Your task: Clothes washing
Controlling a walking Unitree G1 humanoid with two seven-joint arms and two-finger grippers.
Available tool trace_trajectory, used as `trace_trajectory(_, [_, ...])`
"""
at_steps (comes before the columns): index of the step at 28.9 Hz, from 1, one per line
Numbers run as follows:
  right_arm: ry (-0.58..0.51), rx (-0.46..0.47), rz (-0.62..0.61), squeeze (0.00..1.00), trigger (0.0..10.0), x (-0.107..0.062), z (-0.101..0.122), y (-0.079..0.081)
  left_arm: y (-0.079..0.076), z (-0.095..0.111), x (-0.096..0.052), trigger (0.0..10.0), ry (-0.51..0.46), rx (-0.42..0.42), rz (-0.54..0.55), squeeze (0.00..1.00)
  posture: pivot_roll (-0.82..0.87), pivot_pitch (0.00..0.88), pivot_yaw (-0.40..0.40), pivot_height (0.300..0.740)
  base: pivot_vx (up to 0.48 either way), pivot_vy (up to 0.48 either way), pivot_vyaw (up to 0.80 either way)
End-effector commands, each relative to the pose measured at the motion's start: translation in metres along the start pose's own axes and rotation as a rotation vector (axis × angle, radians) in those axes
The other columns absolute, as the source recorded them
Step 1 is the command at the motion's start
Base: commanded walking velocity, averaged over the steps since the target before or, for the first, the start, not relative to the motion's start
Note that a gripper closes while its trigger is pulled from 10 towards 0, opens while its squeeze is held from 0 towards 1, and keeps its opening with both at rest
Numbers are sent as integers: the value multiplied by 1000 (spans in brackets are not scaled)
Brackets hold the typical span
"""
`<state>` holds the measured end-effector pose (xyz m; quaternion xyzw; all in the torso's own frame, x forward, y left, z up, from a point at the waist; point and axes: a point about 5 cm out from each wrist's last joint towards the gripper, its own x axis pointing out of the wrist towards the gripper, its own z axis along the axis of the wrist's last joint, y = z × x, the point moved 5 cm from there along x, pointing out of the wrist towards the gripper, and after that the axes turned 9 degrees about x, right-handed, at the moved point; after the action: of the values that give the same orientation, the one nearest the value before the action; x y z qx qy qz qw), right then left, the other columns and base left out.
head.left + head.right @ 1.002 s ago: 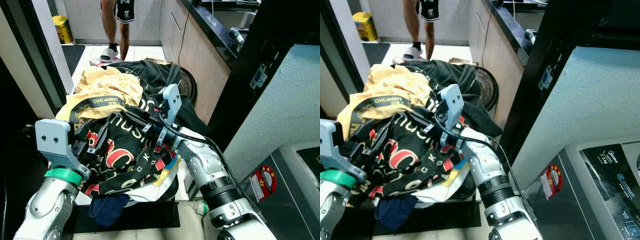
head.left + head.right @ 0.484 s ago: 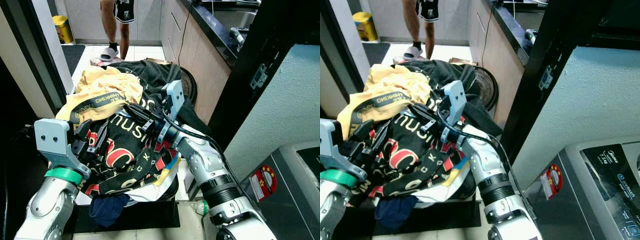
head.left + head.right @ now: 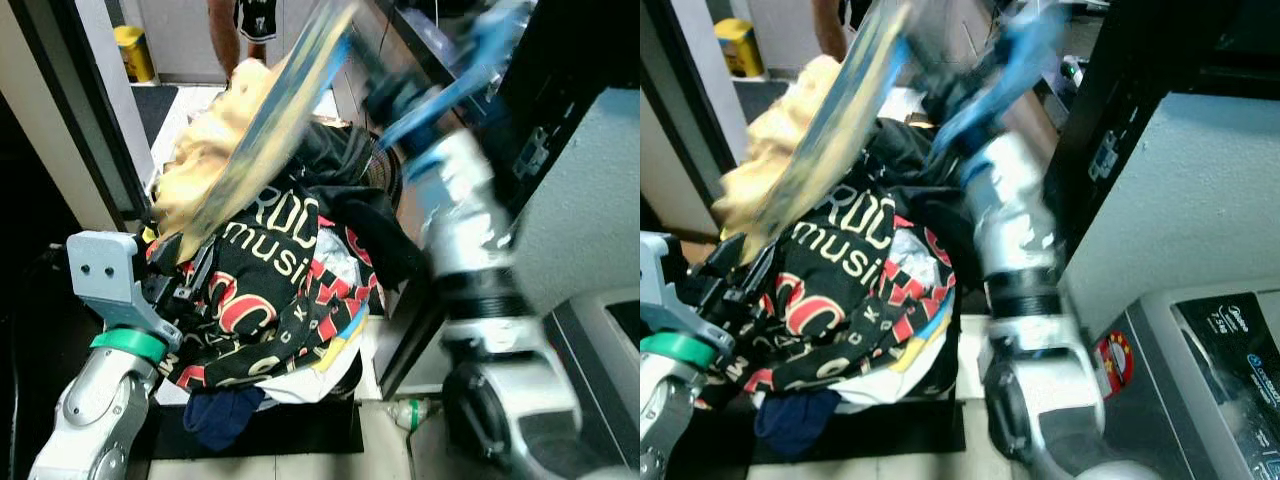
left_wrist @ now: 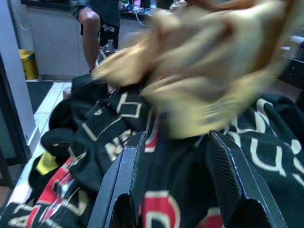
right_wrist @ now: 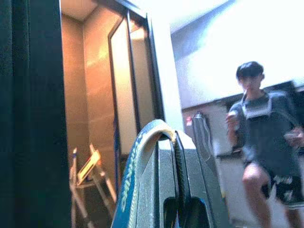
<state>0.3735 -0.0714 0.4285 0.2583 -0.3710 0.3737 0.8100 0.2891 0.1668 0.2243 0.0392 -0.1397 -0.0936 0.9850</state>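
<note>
The right hand (image 5: 175,156), clamped on the yellow shirt (image 3: 270,110), stretches it up (blurred) above the laundry pile (image 3: 270,290), where the left hand (image 4: 173,180) rests open.

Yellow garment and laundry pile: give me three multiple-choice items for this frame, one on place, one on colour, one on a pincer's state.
1. Where is the yellow garment?
A. Stretched up above the laundry pile
B. Flat on the washing machine lid
C. On the floor by the bin

2. What colour is the band on the left arm's wrist?
A. Red
B. Green
C. White

3. What state are the right pincer's fingers in?
A. Wide open, nothing between them
B. Pressed together on a fabric edge
C. Gripping a bottle

Answers:
1 A: the garment rises, blurred, from the laundry pile toward the raised right arm.
2 B: a green band rings the left arm below the left pincer.
3 B: in the right wrist view, the right pincer has its fingers closed on a yellow-and-blue hem.
</note>
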Motion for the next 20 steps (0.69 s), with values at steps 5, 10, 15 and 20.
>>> trace_trajectory(5, [-153, -102, -84, 0, 0, 7, 57, -22, 0, 0, 4, 10000, -11, -18, -4, 0, 63, 5, 20, 740, 0, 0, 0])
trace_trajectory(10, [-260, -223, -214, 0, 0, 3, 113, -54, 1, 1, 9, 10000, -18, -16, -8, 0, 59, 0, 28, 740, 0, 0, 0])
trace_trajectory(15, [-14, -217, -226, 0, 0, -20, 50, -63, 0, -1, 19, 10000, -6, 11, -13, 0, 69, 0, 13, 740, 0, 0, 0])
trace_trajectory(20, [107, -149, -345, 0, 10000, -70, -5, -79, 1, 4, 35, 10000, 1, 46, 3, 0, 81, 0, 1, 740, 0, 0, 0])
